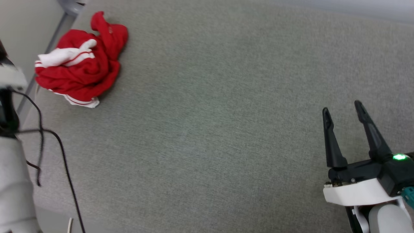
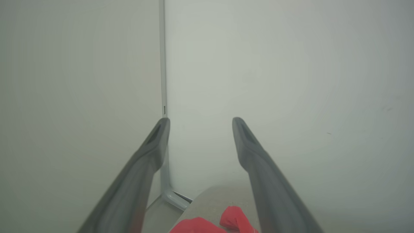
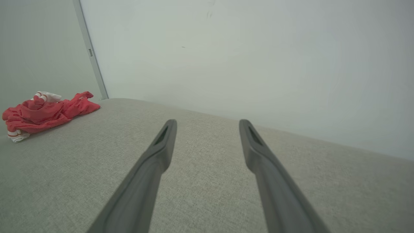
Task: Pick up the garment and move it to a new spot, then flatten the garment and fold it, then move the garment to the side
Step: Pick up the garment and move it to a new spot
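The shirt (image 1: 81,68) is lying in a crumpled heap at the upper left of the head view, on the grey cloth surface (image 1: 226,113), close to that surface's left edge. The heap's long axis is running from its lower end up toward the top of the frame, leaning a little to the right. A red flap at the far end is pointing at the frame's top edge. A white sleeve (image 1: 61,55) with red stripes is lying across the heap's upper left part, pointing toward the left edge of the frame. The shirt is too bunched up to tell which way the collar is facing.

The right claw (image 1: 341,106) is hovering at the lower right of the head view, well apart from the shirt. Its two dark fingers are standing apart with nothing between them and pointing up the frame. In the right wrist view the right claw (image 3: 208,121) is aiming over bare grey cloth toward a pale wall (image 3: 245,58). There the shirt (image 3: 42,113) is sitting at the left edge of the frame as a low mound stretching left to right.

In the left wrist view the left claw (image 2: 200,119) is spreading its fingers wide and empty, aiming at a corner of the wall. Two red bits of the shirt (image 2: 236,220) are showing at the bottom of that frame between the fingers. A black cable (image 1: 65,165) is hanging beside a pale forearm (image 1: 13,187) at the lower left of the head view.
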